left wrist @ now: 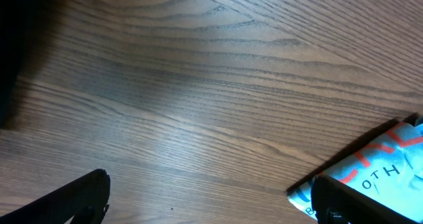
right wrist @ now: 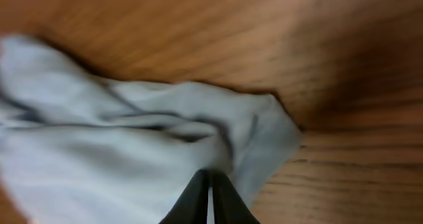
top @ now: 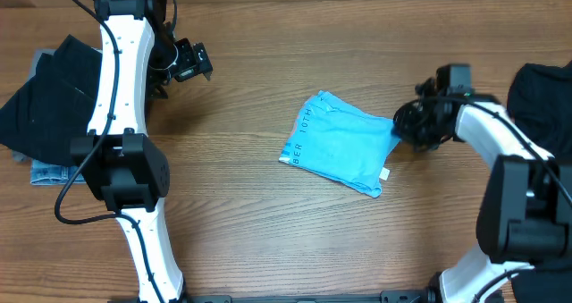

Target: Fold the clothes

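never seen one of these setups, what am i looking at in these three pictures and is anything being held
These are two white robot arms at a wooden table, each ending in two-finger jaws. The wide picture looks down from above; the other two come from a camera on each wrist, so each shows its own jaws at the bottom edge. A folded light blue T-shirt lies mid-table, with dark clothes piled on the left and more dark cloth on the right. The left arm hangs over bare wood, jaws wide open, holding nothing. The right arm has its jaws shut at the T-shirt's corner; whether they pinch cloth cannot be told.
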You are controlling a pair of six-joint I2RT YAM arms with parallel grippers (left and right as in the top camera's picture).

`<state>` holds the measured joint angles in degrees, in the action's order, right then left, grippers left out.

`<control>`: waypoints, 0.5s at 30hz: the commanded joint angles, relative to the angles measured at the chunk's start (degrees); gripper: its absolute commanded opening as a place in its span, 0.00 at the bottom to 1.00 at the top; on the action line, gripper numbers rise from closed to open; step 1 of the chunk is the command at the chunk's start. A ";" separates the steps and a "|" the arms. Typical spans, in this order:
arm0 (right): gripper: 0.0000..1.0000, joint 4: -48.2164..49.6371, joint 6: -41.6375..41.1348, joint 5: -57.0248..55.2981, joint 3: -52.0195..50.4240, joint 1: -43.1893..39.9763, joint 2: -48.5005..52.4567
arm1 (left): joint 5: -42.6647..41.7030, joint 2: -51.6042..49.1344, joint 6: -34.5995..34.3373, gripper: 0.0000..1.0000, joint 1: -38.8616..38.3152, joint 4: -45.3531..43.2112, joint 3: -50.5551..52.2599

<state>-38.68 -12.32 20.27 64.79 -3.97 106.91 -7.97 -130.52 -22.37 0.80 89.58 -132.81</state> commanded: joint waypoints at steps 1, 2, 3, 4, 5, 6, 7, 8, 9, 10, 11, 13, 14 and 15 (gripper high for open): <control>0.08 3.87 0.15 -1.03 -5.22 0.02 2.60 | -0.44 1.09 0.09 1.00 -0.07 -0.07 -1.22; 0.08 4.17 0.15 -1.25 -5.66 -0.02 3.08 | -0.44 1.09 0.09 1.00 -0.07 -0.04 -1.22; 0.08 4.11 0.15 -1.38 -5.68 -0.02 3.30 | -0.46 1.09 0.09 1.00 -0.07 -0.07 -1.22; 0.08 4.15 0.15 -1.36 -5.66 -0.02 3.32 | -0.44 1.09 0.09 1.00 -0.07 -0.04 -1.22; 0.08 4.09 0.15 -1.29 -5.44 -0.02 3.23 | -0.44 1.09 0.09 1.00 -0.07 -0.04 -1.22; 0.06 3.87 0.13 -1.11 -5.09 -0.02 3.10 | -0.46 1.09 0.09 1.00 -0.07 -0.04 -1.22; 0.05 3.19 0.13 -0.59 -4.00 -0.02 2.91 | -0.44 1.09 0.09 1.00 -0.07 -0.04 -1.22; 0.04 2.16 0.15 -0.50 -2.75 -0.02 2.62 | -0.46 1.09 0.09 1.00 -0.07 -0.07 -1.22; 0.04 0.57 0.15 -0.57 -0.94 -0.02 2.12 | -0.46 1.09 0.09 1.00 -0.07 -0.07 -1.22; 0.04 -1.25 0.15 -1.01 1.14 -0.09 1.53 | -0.44 1.09 0.09 1.00 -0.07 -0.07 -1.22; 0.04 -3.45 0.13 -1.44 3.65 -0.24 0.79 | -0.46 1.09 0.09 1.00 -0.07 -0.07 -1.22; 0.04 -7.93 0.04 -2.62 9.01 -0.85 -0.57 | -0.44 1.09 0.09 1.00 -0.07 -0.07 -1.22; 0.04 -10.32 -0.09 -3.39 11.89 -1.33 -1.11 | -0.46 1.09 0.09 1.00 -0.07 -0.07 -1.22; 0.05 -12.85 -0.09 -4.46 14.75 -1.84 -1.55 | -0.44 1.09 0.09 1.00 -0.07 -0.07 -1.22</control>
<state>-47.27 -12.40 19.35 69.25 -4.47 108.12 -7.97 -130.52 -22.37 0.80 89.60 -132.81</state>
